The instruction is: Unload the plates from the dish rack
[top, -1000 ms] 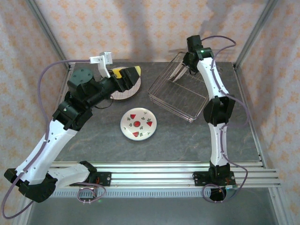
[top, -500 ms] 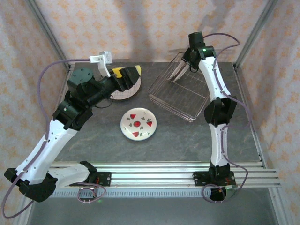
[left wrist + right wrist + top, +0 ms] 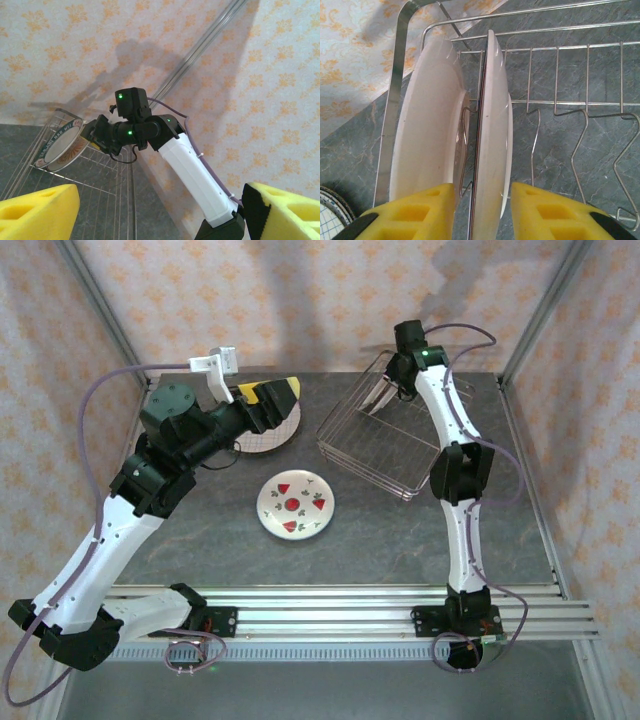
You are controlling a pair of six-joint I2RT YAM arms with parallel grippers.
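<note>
The wire dish rack [image 3: 385, 435] stands at the back right. Two plates stand on edge in its far left corner: a pale one [image 3: 427, 130] and a dark-rimmed one [image 3: 492, 150]. My right gripper [image 3: 400, 375] [image 3: 482, 212] straddles the dark-rimmed plate from above, open, with a small gap at each yellow pad [image 3: 550, 210]. The left wrist view shows two racked plates [image 3: 62, 145]. The plaid plate [image 3: 278, 440] lies flat at the back, partly under my left gripper [image 3: 270, 395] [image 3: 162, 200], which hangs wide open and holds nothing. A white plate with red shapes [image 3: 295, 505] lies mid-table.
Upright wire prongs [image 3: 580, 140] fill the rack to the right of the two plates. The frame's metal posts [image 3: 545, 310] and the patterned walls close in behind the rack. The plaid plate's rim [image 3: 332, 212] lies just left of the rack.
My right gripper has shifted slightly left over the rack's far corner and its jaws have narrowed around the plate. The left arm has stayed nearly still.
</note>
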